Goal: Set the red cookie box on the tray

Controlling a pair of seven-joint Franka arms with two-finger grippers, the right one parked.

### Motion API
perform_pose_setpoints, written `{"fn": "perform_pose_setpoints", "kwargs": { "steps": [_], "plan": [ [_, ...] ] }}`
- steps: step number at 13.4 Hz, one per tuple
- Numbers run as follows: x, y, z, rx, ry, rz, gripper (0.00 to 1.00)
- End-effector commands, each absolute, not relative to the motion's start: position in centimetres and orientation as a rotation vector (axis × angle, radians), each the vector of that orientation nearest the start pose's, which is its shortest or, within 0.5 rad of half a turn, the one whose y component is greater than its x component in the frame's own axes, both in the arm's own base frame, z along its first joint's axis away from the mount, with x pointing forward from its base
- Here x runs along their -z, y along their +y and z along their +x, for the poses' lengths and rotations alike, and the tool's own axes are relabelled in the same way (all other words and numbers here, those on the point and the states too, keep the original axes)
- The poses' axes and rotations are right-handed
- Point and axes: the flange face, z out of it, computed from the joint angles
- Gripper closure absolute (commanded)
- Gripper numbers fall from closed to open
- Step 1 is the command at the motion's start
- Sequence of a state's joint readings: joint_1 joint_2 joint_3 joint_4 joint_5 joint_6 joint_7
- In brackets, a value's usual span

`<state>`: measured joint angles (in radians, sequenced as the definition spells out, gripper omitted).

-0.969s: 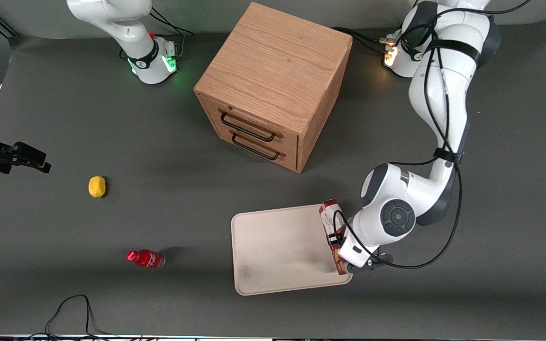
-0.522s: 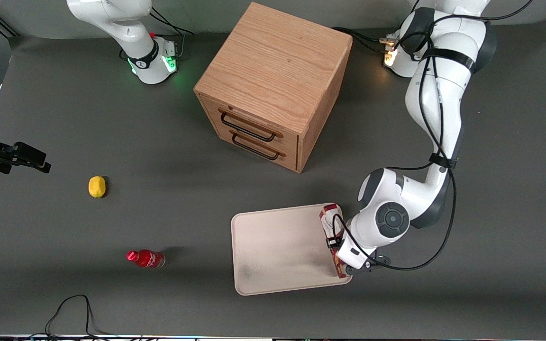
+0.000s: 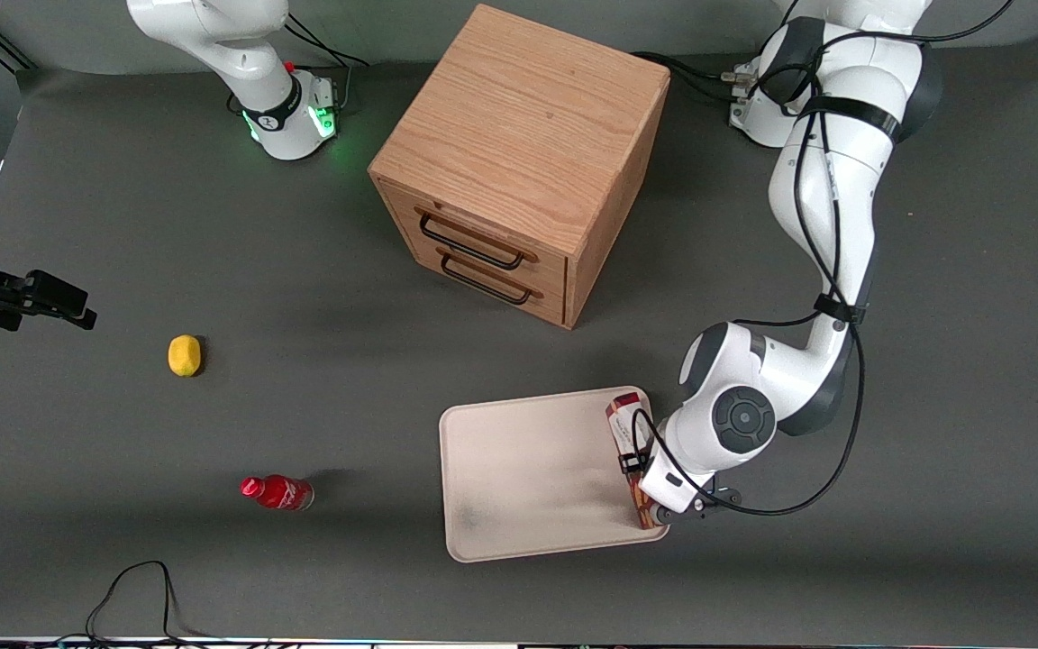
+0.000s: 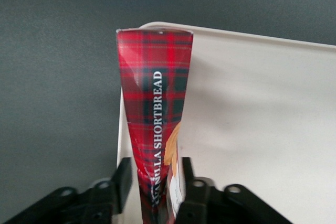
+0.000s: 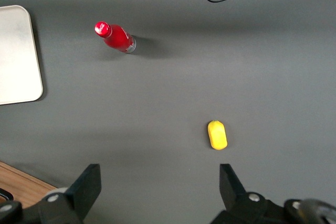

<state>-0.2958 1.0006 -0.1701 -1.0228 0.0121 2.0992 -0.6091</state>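
One pincer (image 4: 155, 182) matters here, the working arm's, and its two fingers (image 4: 124, 178) are opening on either side of the red cookie box (image 4: 155, 114) near one end. The box is lengthwise along the tray (image 3: 528, 469) edge nearest the working arm, low over the rim and just inside it; whether it already touches the tray surface cannot be told. Judged from this, the placing is nearly done, with the release under way. A wooden drawer cabinet (image 3: 519, 162) stands farther from the front camera than the tray.
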Motion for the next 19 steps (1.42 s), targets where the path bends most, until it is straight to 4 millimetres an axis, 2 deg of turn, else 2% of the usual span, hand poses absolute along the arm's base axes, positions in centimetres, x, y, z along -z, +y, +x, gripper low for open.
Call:
{"fn": "perform_pose_setpoints", "kwargs": {
  "steps": [1,3,6,7,9,12,13,16,19],
  "plan": [
    [-24.8,-31.4,72.9,0.056,-0.378,-3.266,0.0],
    [-25.1,-31.1,72.8,0.036,-0.378,-3.257,0.0],
    [-27.5,-30.7,72.3,-0.005,-0.342,-3.21,0.0],
    [-28.8,-29.9,72.5,-0.007,-0.342,-3.201,0.0],
    [-32.0,-26.1,72.3,-0.092,-0.347,-3.176,0.0],
    [-37.4,-23.5,70.0,-0.104,-0.298,-3.157,0.0],
    [-38.7,-22.1,69.0,-0.107,-0.289,-3.149,0.0],
    [-42.8,-15.0,65.9,-0.115,-0.212,-3.133,0.0],
    [-45.7,-8.4,62.5,-0.166,-0.143,-3.108,0.0]
  ]
}}
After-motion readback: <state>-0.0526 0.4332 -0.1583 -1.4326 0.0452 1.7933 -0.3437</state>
